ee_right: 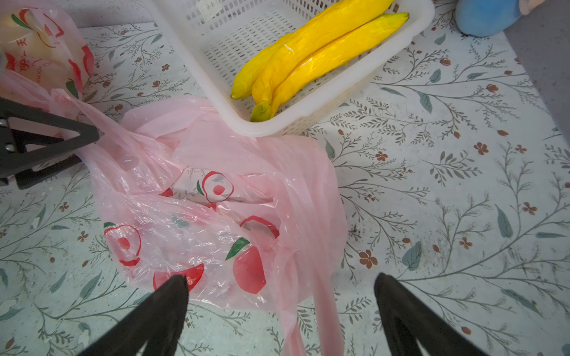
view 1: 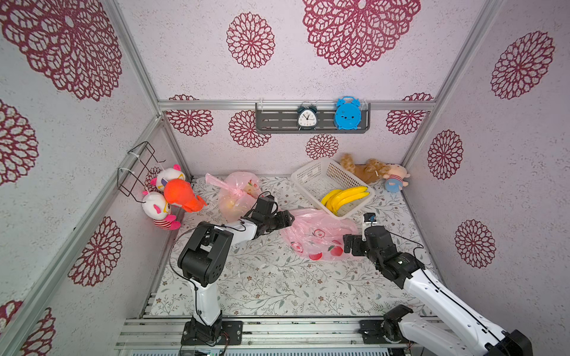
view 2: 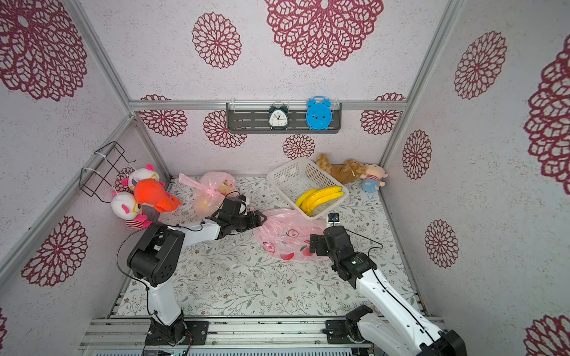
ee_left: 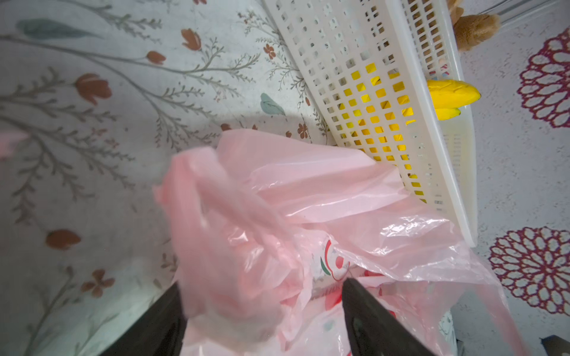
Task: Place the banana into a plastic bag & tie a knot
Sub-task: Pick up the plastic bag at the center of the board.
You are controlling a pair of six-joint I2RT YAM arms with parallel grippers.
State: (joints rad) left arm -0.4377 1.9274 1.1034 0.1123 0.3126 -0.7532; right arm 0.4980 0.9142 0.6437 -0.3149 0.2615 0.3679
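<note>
Fingers (ee_left: pixel 370 317) are gaping: left gripper (ee_left: pixel 261 282) straddling plastic bag (ee_right: pixel 216 172), right gripper (ee_right: pixel 281 276) empty.
We're judging it flimsy, slippery; pinch bunched handle (ee_left: pixel 197 191).

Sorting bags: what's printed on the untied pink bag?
The pink plastic bag shows red fruit prints with green leaves; clearest in the right wrist view.

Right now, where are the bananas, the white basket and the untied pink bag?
bananas (ee_right: pixel 311 58): right wrist view, middle of the bunch.
white basket (view 1: pixel 311 174): a top view, bare mesh wall.
untied pink bag (view 1: pixel 317 237): a top view, crumpled middle.
</note>
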